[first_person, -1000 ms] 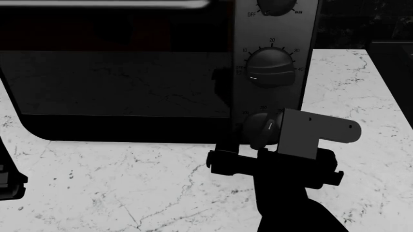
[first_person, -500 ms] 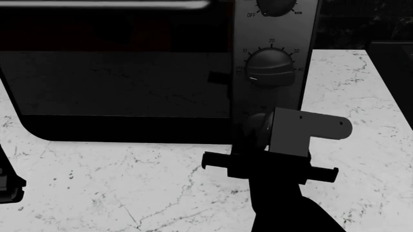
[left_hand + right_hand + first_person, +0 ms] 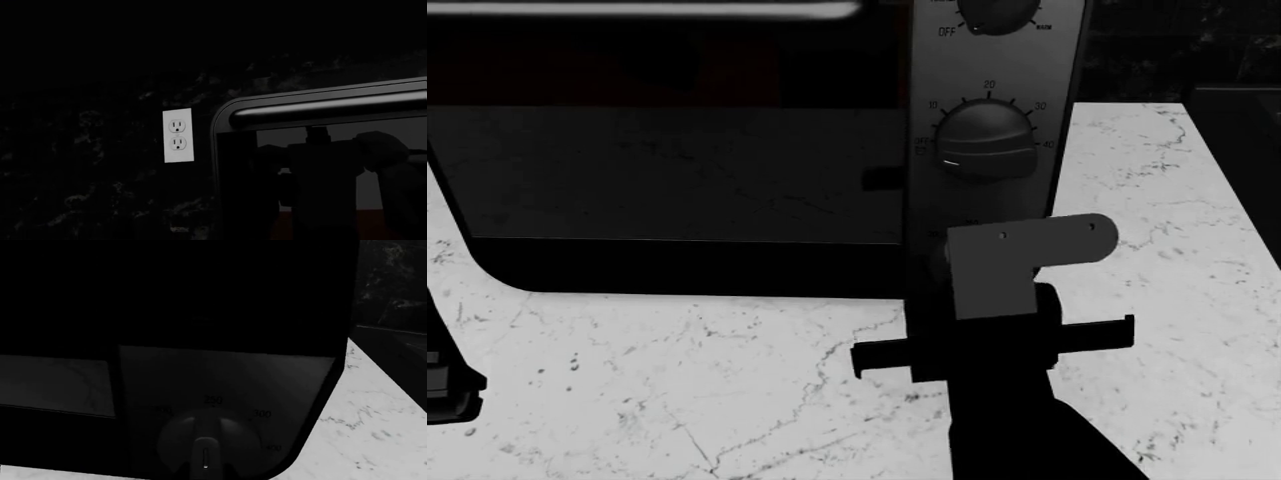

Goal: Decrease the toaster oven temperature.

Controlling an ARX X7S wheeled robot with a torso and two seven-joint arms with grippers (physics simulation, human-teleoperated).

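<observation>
Toaster oven (image 3: pixel 694 150) stood on the white marble counter (image 3: pixel 694 380), filling the head view from nine o'clock round to one o'clock, its dark glass door (image 3: pixel 667 170) toward the left and the grey dial panel (image 3: pixel 994 110) at twelve o'clock. On that panel the middle dial (image 3: pixel 985 140) sat in plain sight with black numerals around it, while the lowest dial (image 3: pixel 207 442) was hidden in the head view behind the right gripper (image 3: pixel 988 290), whose pale bracket (image 3: pixel 1014 260) covered it. From the right wrist camera that lowest dial faced the lens squarely, its pointer aimed at the 250 mark, with 300 and 400 further round. Whether the right gripper's fingers were spread or closed on the dial could not be told, since only dark fingertips showed at the bottom edge of the right wrist view. The left gripper (image 3: pixel 441 385) appeared only as a dark edge at eight o'clock of the head view, its state unreadable. The left wrist camera showed a white wall outlet (image 3: pixel 178 135) beside the oven's rounded upper corner.
</observation>
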